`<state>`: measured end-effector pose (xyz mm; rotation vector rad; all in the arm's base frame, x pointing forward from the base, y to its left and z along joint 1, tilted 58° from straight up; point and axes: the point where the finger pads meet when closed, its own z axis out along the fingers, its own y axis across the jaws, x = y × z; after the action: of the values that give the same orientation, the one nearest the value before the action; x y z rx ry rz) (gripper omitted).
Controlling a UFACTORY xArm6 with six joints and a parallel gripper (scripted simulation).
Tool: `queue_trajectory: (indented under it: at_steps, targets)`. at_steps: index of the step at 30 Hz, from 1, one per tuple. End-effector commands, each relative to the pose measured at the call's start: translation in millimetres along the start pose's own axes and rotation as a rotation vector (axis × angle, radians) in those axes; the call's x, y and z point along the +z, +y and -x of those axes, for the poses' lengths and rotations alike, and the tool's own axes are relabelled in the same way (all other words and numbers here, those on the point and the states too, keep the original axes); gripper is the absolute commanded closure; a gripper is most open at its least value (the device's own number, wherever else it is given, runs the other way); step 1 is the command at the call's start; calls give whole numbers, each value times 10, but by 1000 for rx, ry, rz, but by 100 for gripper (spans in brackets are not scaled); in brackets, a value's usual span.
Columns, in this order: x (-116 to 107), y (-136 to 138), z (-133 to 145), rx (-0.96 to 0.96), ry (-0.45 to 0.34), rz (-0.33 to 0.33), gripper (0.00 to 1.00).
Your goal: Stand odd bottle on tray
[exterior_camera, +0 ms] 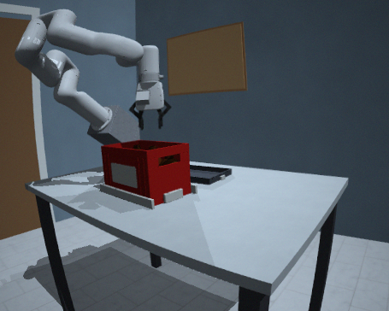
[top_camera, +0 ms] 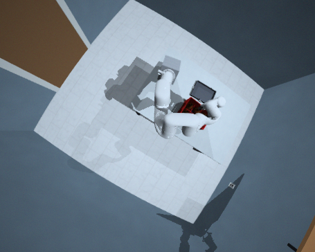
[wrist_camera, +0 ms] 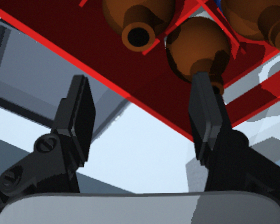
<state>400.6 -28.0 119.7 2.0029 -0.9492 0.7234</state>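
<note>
bottles [wrist_camera: 199, 49], brown and round-shouldered with ringed open mouths, stand in the red crate [top_camera: 203, 127] [exterior_camera: 168, 181] [wrist_camera: 156, 107] on the bench [exterior_camera: 261, 214]; neck differences are too small to tell. above it, the end effector [exterior_camera: 151, 126] [wrist_camera: 140, 91] is open, holding nothing. the dark tray [top_camera: 203, 91] [exterior_camera: 210, 175] [wrist_camera: 31, 75] sits near the crate.

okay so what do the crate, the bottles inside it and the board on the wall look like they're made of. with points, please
The crate [top_camera: 190, 101] [exterior_camera: 168, 184] [wrist_camera: 156, 107] looks like hard plastic: uniform red, thin smooth walls.
The bottles [wrist_camera: 198, 47] are probably glass, given their glossy brown surface, though brown plastic isn't ruled out.
The wall board [exterior_camera: 205, 60] could be cork, going by its flat, dull tan face.
</note>
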Motion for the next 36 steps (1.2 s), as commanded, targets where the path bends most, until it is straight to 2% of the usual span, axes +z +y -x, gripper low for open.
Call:
queue_trajectory:
  at_steps: [1,21,36]
  targets:
    - [-9,-8,-5,1,0,-3,35]
    - [2,-8,-5,1,0,-3,35]
    - [106,-11,-6,1,0,-2,35]
